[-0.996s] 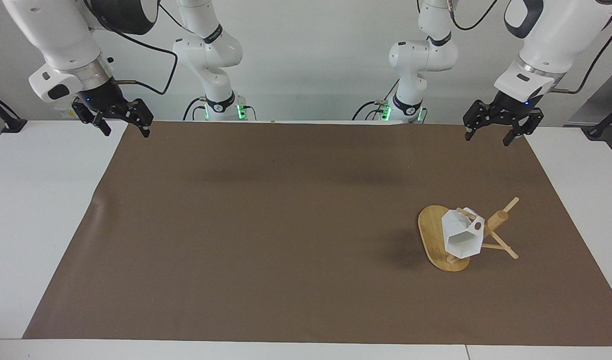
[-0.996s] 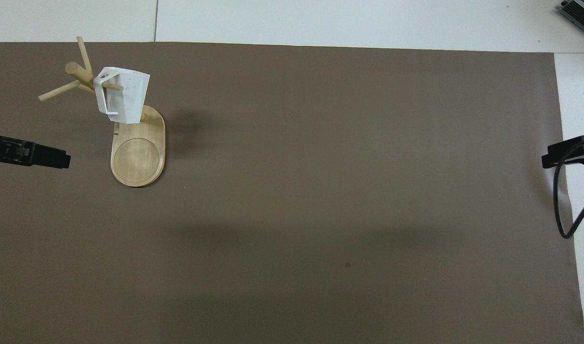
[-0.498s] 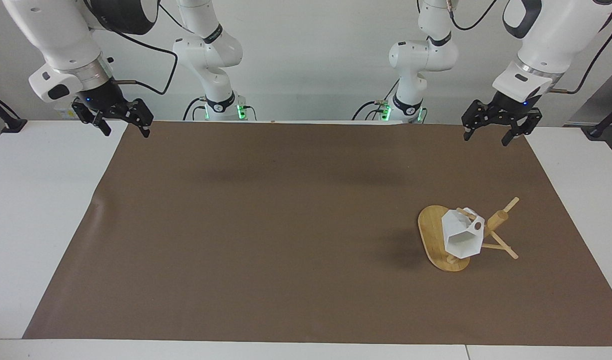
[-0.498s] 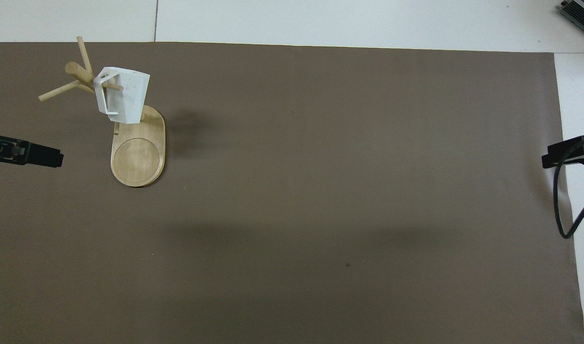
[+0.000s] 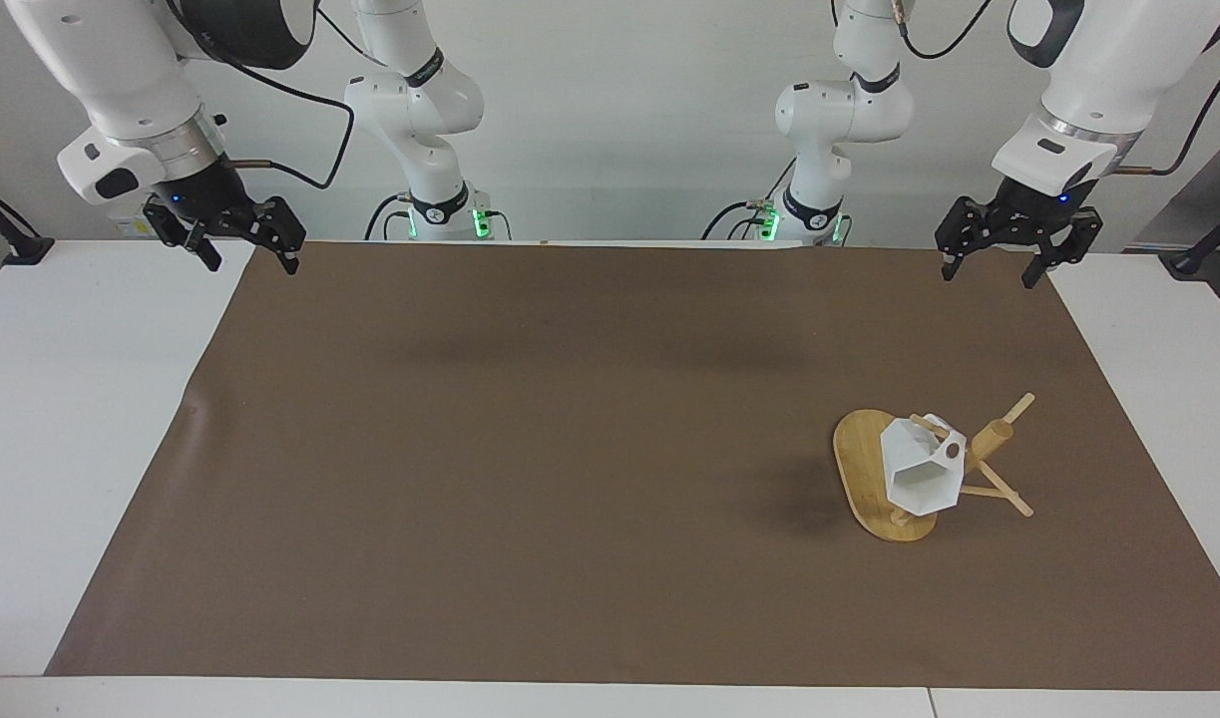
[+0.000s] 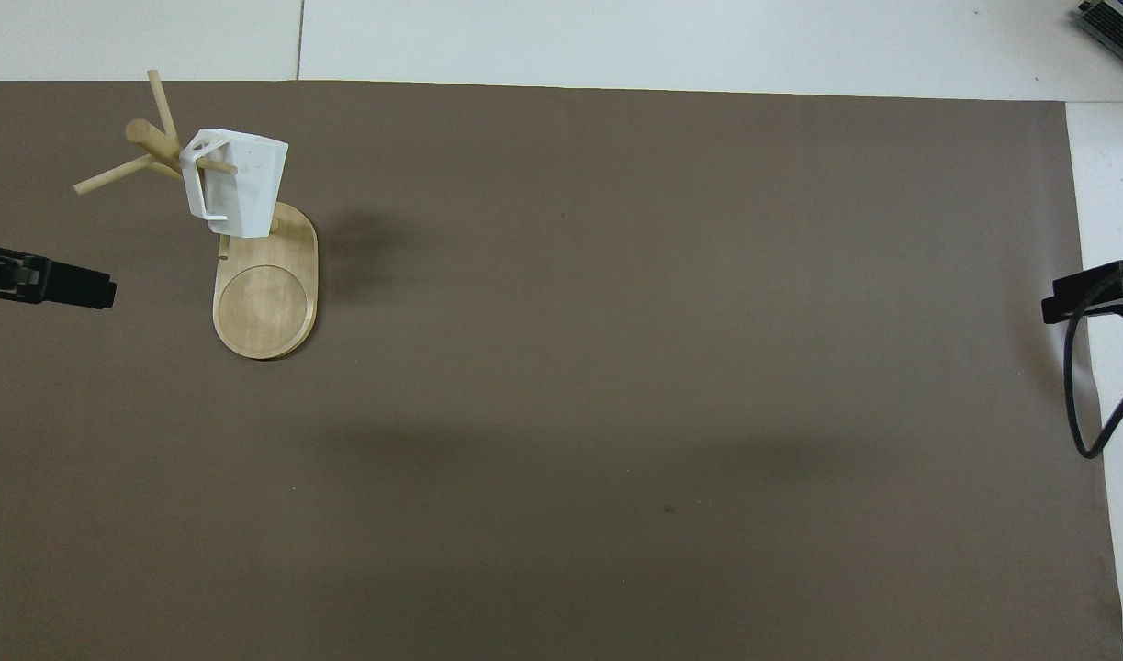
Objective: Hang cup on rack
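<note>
No readable text, labels, brands or numbers anywhere: cup, rack and mat are all unmarked.

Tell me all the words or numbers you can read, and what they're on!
No words or numbers can be read here.
The cup is plain white.
The rack is bare wood.
The brown mat has no print.
Small marks on the arms' bands near their bases are too small to read.
</note>
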`<control>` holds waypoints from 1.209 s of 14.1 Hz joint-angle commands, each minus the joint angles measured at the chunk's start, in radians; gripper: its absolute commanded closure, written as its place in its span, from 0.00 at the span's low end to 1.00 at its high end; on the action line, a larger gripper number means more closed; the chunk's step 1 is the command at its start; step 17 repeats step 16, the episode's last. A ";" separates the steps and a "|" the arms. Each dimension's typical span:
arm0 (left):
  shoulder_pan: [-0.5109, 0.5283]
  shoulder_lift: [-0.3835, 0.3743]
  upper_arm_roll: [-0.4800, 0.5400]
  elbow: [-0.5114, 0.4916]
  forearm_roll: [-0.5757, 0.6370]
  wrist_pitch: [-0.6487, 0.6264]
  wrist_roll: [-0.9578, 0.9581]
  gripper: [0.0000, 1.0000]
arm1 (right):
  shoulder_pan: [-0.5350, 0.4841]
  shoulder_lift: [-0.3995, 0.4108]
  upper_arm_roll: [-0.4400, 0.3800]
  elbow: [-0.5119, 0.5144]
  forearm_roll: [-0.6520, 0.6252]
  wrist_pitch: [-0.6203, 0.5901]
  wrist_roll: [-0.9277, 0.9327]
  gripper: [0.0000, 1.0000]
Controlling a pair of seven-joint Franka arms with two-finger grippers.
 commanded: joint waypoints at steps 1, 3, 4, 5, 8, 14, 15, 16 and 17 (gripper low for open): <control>-0.005 0.027 0.001 0.039 0.009 -0.037 -0.013 0.00 | -0.010 -0.024 0.005 -0.028 0.014 0.001 0.010 0.00; -0.001 0.041 0.006 0.047 -0.011 -0.050 -0.014 0.00 | -0.010 -0.024 0.005 -0.028 0.014 -0.001 0.011 0.00; 0.001 0.059 0.004 0.079 -0.009 -0.063 -0.014 0.00 | -0.010 -0.024 0.005 -0.028 0.015 0.001 0.010 0.00; -0.001 0.079 0.004 0.108 -0.009 -0.084 -0.014 0.00 | -0.010 -0.024 0.005 -0.028 0.014 0.001 0.011 0.00; -0.008 0.083 0.004 0.116 -0.006 -0.092 -0.014 0.00 | -0.010 -0.024 0.005 -0.028 0.014 -0.001 0.010 0.00; -0.010 0.076 0.003 0.109 -0.009 -0.083 -0.019 0.00 | -0.010 -0.024 0.005 -0.028 0.015 -0.001 0.010 0.00; -0.010 0.075 0.001 0.109 -0.009 -0.083 -0.019 0.00 | -0.010 -0.024 0.005 -0.028 0.015 -0.001 0.010 0.00; -0.010 0.075 0.001 0.107 -0.009 -0.083 -0.028 0.00 | -0.010 -0.024 0.005 -0.028 0.015 -0.001 0.010 0.00; -0.010 0.075 0.001 0.107 -0.009 -0.083 -0.028 0.00 | -0.010 -0.024 0.005 -0.028 0.015 -0.001 0.010 0.00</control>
